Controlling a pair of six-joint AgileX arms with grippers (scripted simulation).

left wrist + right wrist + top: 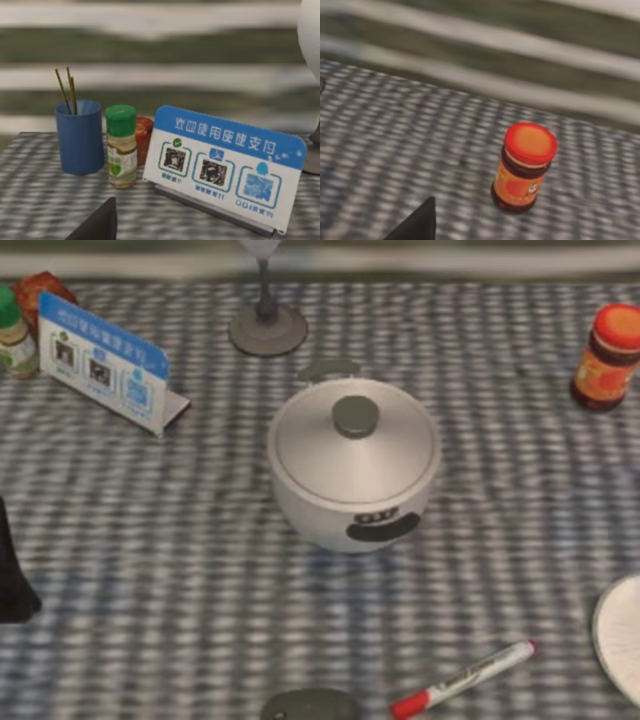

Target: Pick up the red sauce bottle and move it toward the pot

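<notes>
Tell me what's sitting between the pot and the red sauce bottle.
Nothing: the top view shows bare tablecloth between the pot and red sauce bottle.

The red sauce bottle (607, 356) is standing upright near the table's far right edge, a small squat jar wearing a wide red-orange cap over dark reddish-brown contents and an orange-red label; in the right wrist view it (524, 166) is sitting alone on the woven grey cloth. The pot (354, 462) is resting at the middle of the table, well apart from the bottle and to its left, round and silver-white, carrying a domed lid with a grey knob, grey side handles and a black marking on its near side.
</notes>
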